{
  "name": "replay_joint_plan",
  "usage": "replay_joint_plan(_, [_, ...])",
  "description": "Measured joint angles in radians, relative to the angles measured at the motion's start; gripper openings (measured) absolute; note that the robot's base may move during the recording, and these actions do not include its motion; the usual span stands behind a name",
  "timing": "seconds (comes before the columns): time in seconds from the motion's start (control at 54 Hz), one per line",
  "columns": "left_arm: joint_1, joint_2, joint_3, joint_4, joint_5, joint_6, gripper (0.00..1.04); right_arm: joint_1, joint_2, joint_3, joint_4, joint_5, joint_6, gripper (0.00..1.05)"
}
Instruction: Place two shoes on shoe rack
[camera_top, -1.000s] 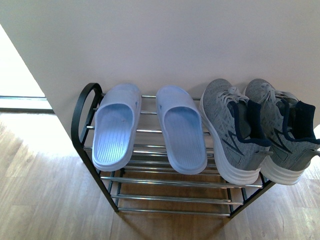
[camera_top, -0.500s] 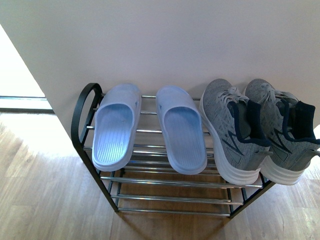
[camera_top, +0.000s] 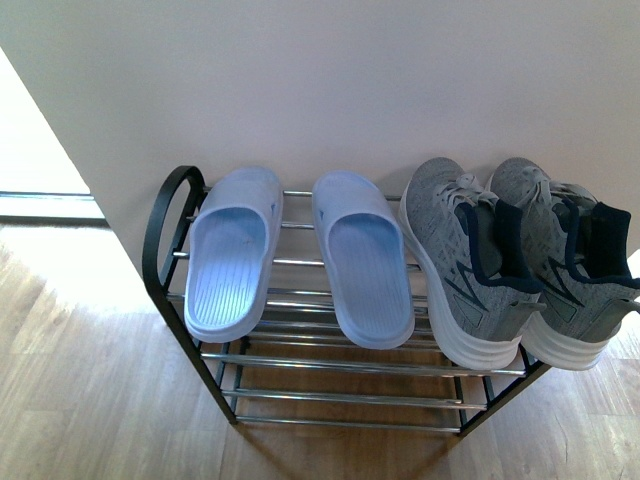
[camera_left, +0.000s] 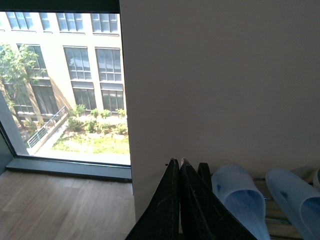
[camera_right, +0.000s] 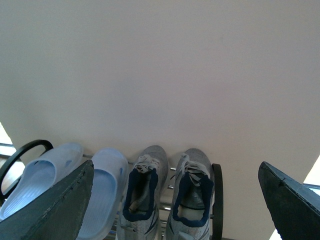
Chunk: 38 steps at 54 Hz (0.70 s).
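Two pale blue slides (camera_top: 232, 255) (camera_top: 362, 258) lie side by side on the left half of the shoe rack's (camera_top: 350, 362) top tier. Two grey knit sneakers (camera_top: 465, 260) (camera_top: 568, 262) stand on its right half, toes toward the wall. Neither arm shows in the front view. In the left wrist view my left gripper (camera_left: 178, 161) is shut and empty, held off from the rack, with a slide (camera_left: 239, 200) beyond it. In the right wrist view my right gripper (camera_right: 176, 170) is open wide and empty, its fingers (camera_right: 60, 207) framing the sneakers (camera_right: 142, 197) (camera_right: 192, 195) from a distance.
A pale wall (camera_top: 330, 80) stands right behind the rack. Wooden floor (camera_top: 90, 400) spreads in front and to the left. A large window (camera_left: 65, 80) meets the floor left of the wall. The rack's black end loop (camera_top: 165, 215) rises at its left side.
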Motion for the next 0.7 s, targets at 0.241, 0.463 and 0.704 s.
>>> replay_joint_plan(0.241, [0.000,-0.059,0.000,-0.060,0.000,0.000,0.01,0.000,0.000,0.000,0.000,0.000,0.000,0.95])
replay_joint_plan(0.463, [0.000,-0.230,0.000,-0.246,0.000,0.001,0.01,0.000,0.000,0.000,0.000,0.000,0.000,0.95])
replay_joint_plan(0.704, [0.002,-0.235,0.000,-0.253,0.000,0.001,0.23,0.000,0.000,0.000,0.000,-0.002,0.000,0.95])
